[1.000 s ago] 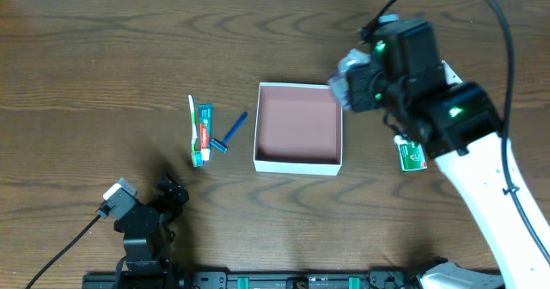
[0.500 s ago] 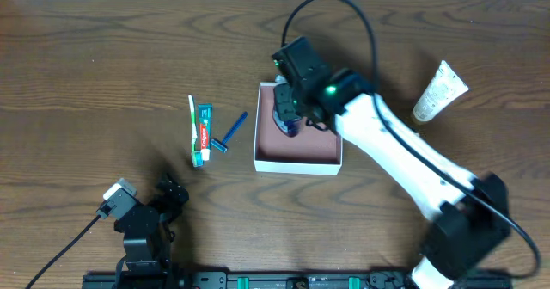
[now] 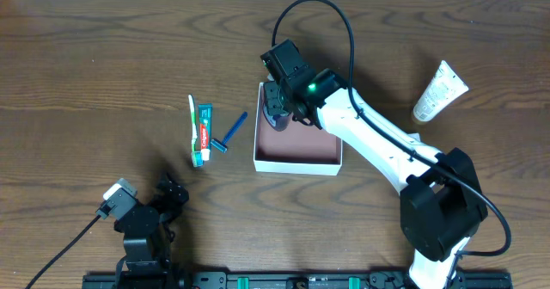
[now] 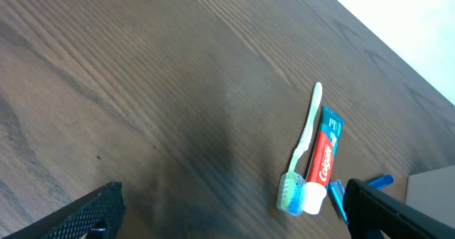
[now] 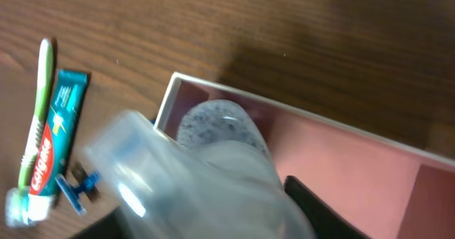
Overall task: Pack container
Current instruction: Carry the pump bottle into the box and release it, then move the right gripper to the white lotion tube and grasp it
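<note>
The container (image 3: 298, 163) is a square white box with a reddish-brown inside, at the table's middle; its rim also shows in the right wrist view (image 5: 284, 107). My right gripper (image 3: 277, 107) is opening around a clear plastic bottle (image 5: 213, 161) with a grey speckled end. It is releasing the bottle in the container's left part, low inside the wall. Whether the bottle touches the floor I cannot tell. My left gripper (image 3: 170, 193) is open and empty at the front left, away from everything; its fingers frame bare wood in the left wrist view (image 4: 234, 225).
A green-white toothbrush (image 3: 192, 131), a red-green toothpaste tube (image 3: 204, 132) and a blue razor (image 3: 230, 132) lie left of the container, also in the left wrist view (image 4: 302, 150). A white tube (image 3: 439, 91) lies at the far right.
My right arm has swung from the right side of the table to the container's left part with the bottle. It moved a little further left in the last half second. The left arm has not moved.
</note>
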Controlling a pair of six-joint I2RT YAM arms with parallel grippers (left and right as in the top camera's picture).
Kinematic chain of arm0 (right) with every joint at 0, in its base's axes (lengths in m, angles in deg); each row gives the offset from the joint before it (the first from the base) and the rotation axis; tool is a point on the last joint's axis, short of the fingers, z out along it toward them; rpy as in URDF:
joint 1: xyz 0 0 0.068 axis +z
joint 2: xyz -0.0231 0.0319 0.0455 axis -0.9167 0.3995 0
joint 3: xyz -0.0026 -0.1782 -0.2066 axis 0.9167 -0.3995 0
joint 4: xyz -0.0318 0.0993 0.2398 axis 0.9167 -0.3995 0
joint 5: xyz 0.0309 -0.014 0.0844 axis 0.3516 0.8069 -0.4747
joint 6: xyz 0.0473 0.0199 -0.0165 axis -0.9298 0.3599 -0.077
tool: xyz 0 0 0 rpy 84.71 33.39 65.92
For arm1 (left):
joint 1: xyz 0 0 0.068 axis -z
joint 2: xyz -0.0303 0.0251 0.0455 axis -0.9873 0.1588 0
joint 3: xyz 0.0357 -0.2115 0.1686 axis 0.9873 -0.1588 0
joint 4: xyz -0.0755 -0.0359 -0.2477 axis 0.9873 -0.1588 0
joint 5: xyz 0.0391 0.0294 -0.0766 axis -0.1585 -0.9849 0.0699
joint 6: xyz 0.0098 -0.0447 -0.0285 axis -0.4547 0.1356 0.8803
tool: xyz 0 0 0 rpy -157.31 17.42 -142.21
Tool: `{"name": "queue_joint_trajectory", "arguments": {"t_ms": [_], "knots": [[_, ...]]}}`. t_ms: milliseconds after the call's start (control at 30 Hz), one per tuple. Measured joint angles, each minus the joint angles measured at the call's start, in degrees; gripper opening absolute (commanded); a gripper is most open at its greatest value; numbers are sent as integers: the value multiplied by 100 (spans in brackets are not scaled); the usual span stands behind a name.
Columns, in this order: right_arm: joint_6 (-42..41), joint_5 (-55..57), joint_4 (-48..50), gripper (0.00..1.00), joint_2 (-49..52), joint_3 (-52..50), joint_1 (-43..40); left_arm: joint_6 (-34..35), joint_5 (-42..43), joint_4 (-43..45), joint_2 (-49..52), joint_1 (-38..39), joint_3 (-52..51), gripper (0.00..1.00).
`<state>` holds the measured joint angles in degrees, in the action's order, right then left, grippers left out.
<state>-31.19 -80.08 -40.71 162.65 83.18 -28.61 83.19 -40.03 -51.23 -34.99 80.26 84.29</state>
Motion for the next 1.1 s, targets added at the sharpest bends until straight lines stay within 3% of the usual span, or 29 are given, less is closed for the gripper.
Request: {"name": "queue_joint_trajectory", "arguments": {"t_ms": [100, 333, 600, 833, 1100], "knots": [[63, -11, -26, 80, -44, 20, 0, 0, 0, 0, 0, 0, 0, 98], [157, 46, -492, 82, -793, 20, -4, 0, 0, 0, 0, 0, 0, 98], [402, 966, -1530, 84, -2520, 28, -293, 0, 0, 0, 0, 0, 0, 98], [1054, 1655, -1888, 86, -3617, 131, -1899, 0, 0, 0, 0, 0, 0, 98], [2306, 577, -1742, 85, -2959, 131, -3886, 0, 0, 0, 0, 0, 0, 98]]}}
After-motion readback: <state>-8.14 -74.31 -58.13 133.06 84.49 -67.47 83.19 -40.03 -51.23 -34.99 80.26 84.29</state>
